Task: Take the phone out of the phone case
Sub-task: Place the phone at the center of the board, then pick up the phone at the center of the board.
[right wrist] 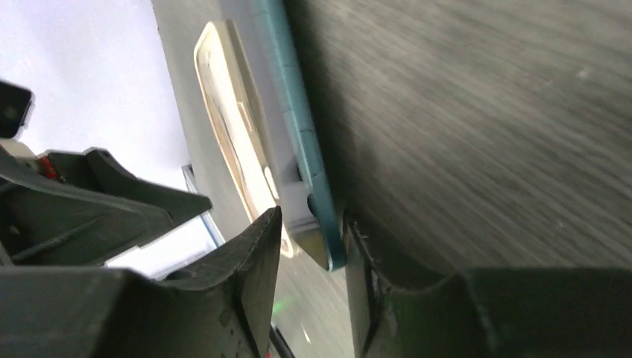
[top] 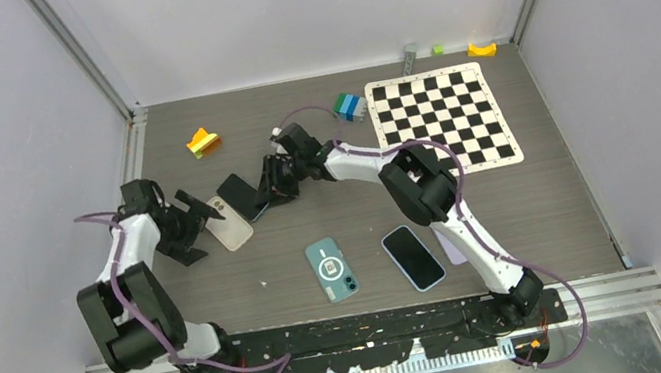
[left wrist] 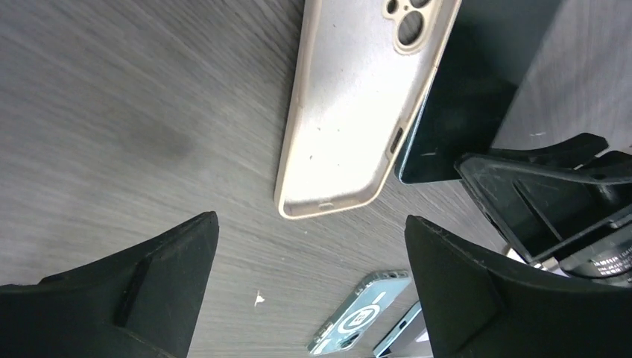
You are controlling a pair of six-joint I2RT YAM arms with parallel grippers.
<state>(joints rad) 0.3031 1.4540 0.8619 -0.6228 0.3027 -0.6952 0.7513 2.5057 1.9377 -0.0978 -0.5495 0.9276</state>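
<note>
from the top view we see the empty cream silicone phone case (top: 229,222) lying on the grey wood-grain table (top: 552,200), left of centre. the black-screened phone with a teal rim (top: 240,196) lies out of the case, right against its 1 o'clock side. the right jaws reach in from 3 o'clock and are open around that phone's end. the left jaws stand apart at the case's 9 o'clock, holding nothing. nearer the arm bases lie a teal phone-shaped item with a white ring on its back (top: 331,269) and a blue-edged phone with its dark screen up (top: 412,257). a black-and-white chequered mat (top: 442,117) sits towards 2 o'clock and an orange and yellow block (top: 202,142) towards 11 o'clock.

in the left wrist view the case (left wrist: 358,97) shows its hollow side up, with the camera cutout at 12 o'clock. the phone (left wrist: 477,82) runs along its 3 o'clock edge. the left fingers (left wrist: 134,298) are spread wide over bare table, clear of the case.

in the right wrist view both black fingers (right wrist: 253,253) stand open either side of the phone's teal rim (right wrist: 313,149) near a corner, seen edge-on. the case (right wrist: 231,127) lies just past it at 10 o'clock. we cannot tell whether the phone is raised off the table.
</note>
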